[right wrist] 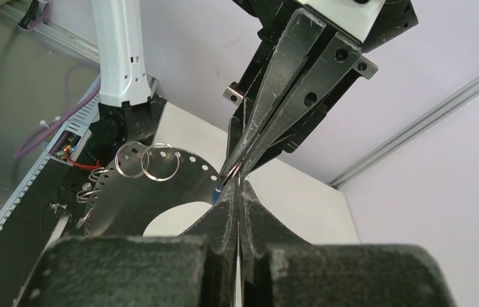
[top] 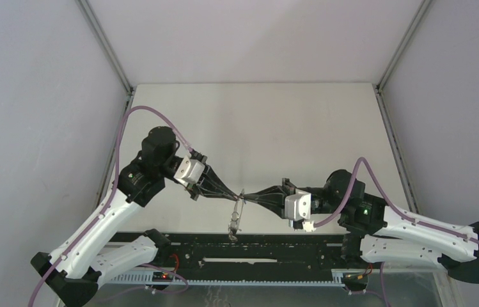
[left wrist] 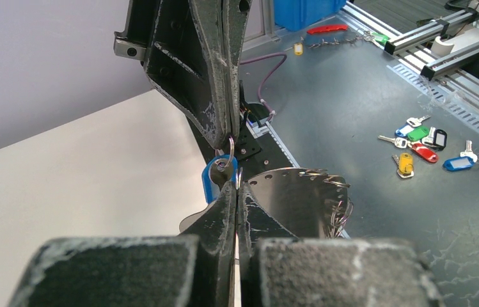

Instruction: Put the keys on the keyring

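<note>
The keyring (left wrist: 300,198) is a large thin grey metal ring with holes and small wire loops along its rim. It hangs below the two fingertips in the top view (top: 233,224) and shows in the right wrist view (right wrist: 128,198). My left gripper (left wrist: 236,185) is shut on a thin metal edge at the keyring's rim. My right gripper (right wrist: 238,185) is shut, tip to tip with the left (top: 236,193), and pinches the small wire loop (left wrist: 230,150) that carries the blue-headed key (left wrist: 210,178). The red-headed key is not to be made out at the ring.
Two small split rings (right wrist: 144,161) stand up from the keyring's rim. Several loose coloured keys (left wrist: 425,144) lie on the grey metal table top. A black rail (top: 236,246) runs along the near table edge under the hanging keyring.
</note>
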